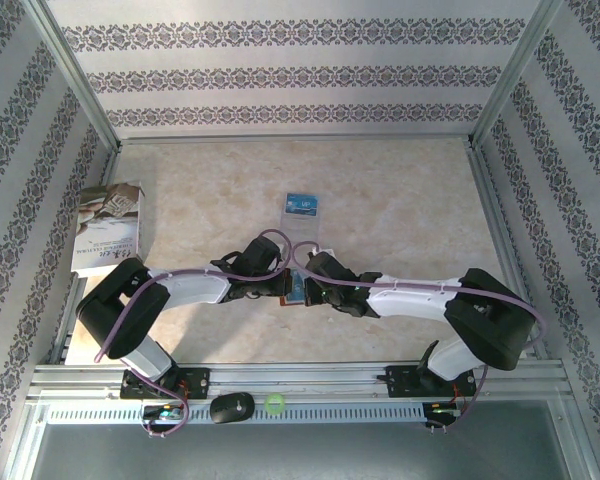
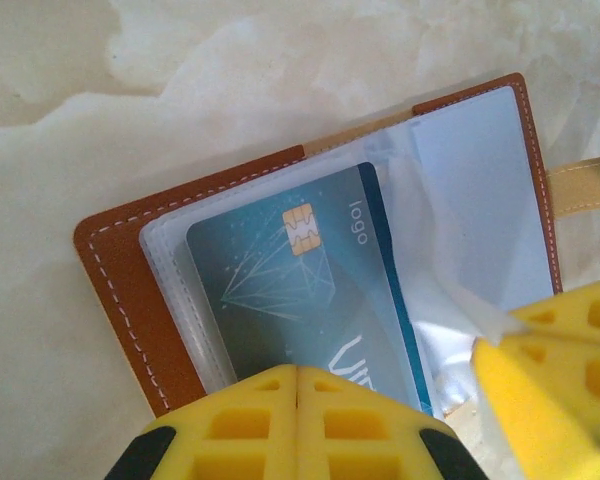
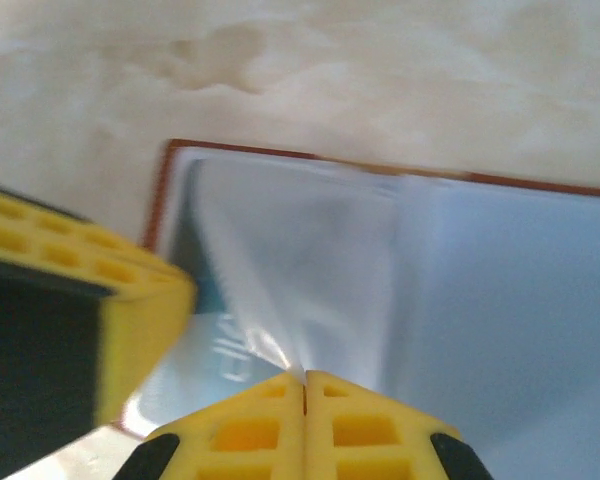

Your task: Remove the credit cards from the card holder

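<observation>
The reddish-brown leather card holder (image 2: 130, 300) lies open on the marbled tabletop (image 1: 410, 200), with the left pincer (image 2: 296, 385) closed over its teal credit card (image 2: 300, 280) and the right pincer (image 3: 305, 390) closed on a clear plastic sleeve (image 3: 300, 260). If the sleeve grip slips, the holder could drag along with the card. Another blue card (image 1: 301, 204) lies at 12 o'clock and a white-grey printed booklet (image 1: 108, 232) at 10 o'clock, neither obstructing.

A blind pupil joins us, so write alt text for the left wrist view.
The left gripper is shut over a teal credit card in an open brown card holder. At lower right the right gripper holds a clear sleeve aside.
</observation>
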